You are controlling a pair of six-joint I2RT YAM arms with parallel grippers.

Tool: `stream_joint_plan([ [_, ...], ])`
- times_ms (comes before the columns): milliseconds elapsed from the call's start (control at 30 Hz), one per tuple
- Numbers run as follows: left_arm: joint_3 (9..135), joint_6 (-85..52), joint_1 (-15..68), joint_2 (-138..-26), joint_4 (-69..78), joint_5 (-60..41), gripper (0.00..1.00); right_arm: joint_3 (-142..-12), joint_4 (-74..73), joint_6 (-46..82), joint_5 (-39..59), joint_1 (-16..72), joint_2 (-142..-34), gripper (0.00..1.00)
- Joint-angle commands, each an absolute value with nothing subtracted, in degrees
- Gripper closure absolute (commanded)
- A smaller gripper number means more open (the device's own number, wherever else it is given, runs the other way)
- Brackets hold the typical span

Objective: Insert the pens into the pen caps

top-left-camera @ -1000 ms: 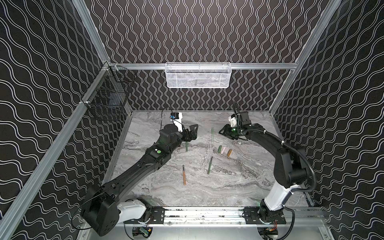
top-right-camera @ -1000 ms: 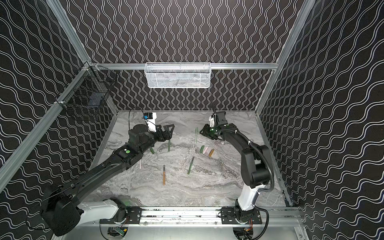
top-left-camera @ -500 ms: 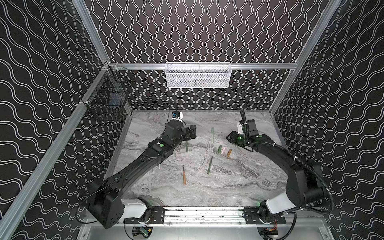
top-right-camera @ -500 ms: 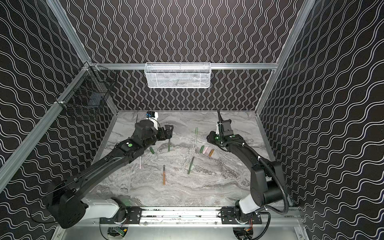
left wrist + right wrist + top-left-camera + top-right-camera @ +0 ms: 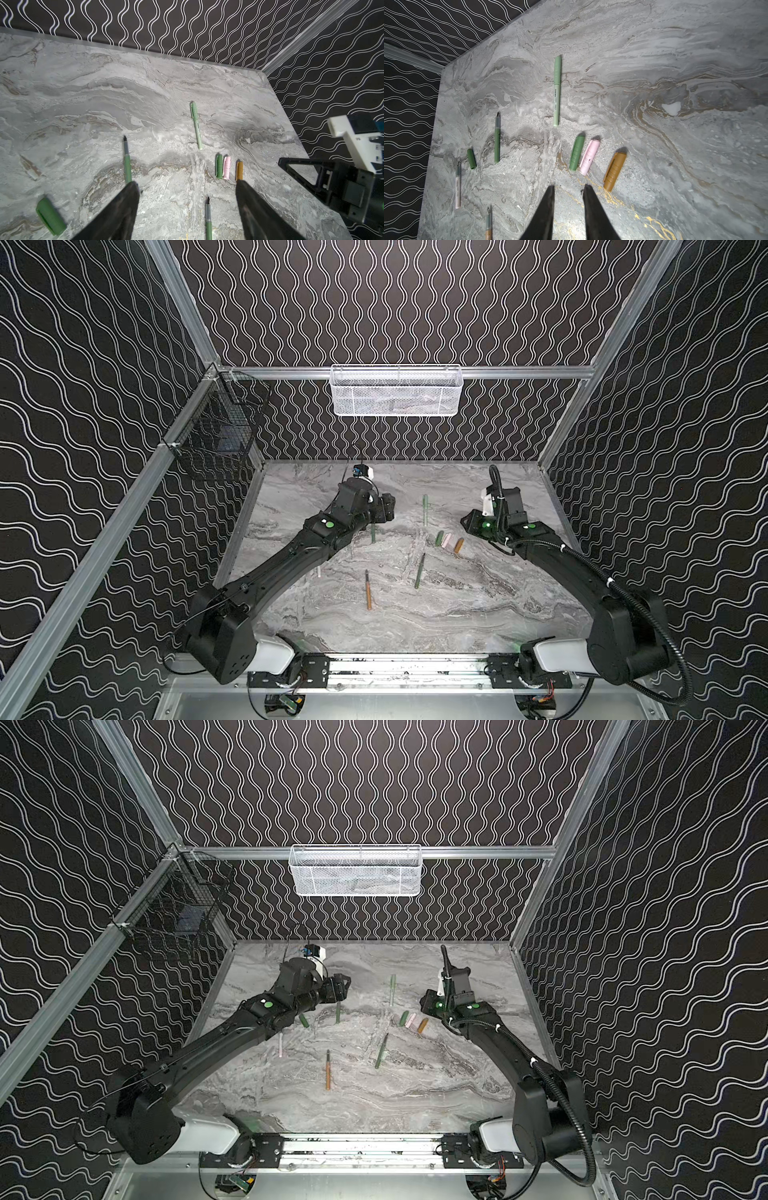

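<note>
The pale green pen [image 5: 557, 91] lies alone toward the back of the grey marble-patterned table [image 5: 675, 62], its matching cap already on (a seam shows partway along the barrel). Just in front of it, three stubby ribbed caps lie side by side: a dark green cap [image 5: 577, 152], a pink cap [image 5: 589, 157] and an orange-brown cap [image 5: 615, 171]. Each is a matte plastic tube with a moulded clip.

A dark green pen [image 5: 496, 139], uncapped, shows a translucent grey neck and a dark pointed tip. A lone dark green cap [image 5: 471, 158] lies beside it, with the pinkish-white pen [image 5: 457, 187] just beyond. Nearer the front, the orange-brown pen [image 5: 368, 589] and the other dark green pen [image 5: 419, 570] lie apart from each other.

The left gripper [image 5: 186, 182] hovers over the table with its jaws spread wide and empty. The right gripper [image 5: 569, 187] holds nothing, its jaws a narrow gap apart, near the three caps.
</note>
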State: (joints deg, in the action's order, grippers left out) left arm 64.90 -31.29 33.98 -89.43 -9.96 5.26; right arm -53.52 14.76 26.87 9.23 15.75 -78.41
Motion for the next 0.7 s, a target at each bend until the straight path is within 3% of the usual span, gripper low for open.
stream_joint_plan([
  [0,65.4,-31.55,33.93,-89.91,-8.65,3.52,0.27,-53.35,14.68,26.78,10.47,15.92,-77.68,0.73],
  [667,66.1,-31.08,33.9,-92.32,-9.48,4.13,0.35,-52.47,15.35,25.91,11.46,16.59,-76.38,0.71],
])
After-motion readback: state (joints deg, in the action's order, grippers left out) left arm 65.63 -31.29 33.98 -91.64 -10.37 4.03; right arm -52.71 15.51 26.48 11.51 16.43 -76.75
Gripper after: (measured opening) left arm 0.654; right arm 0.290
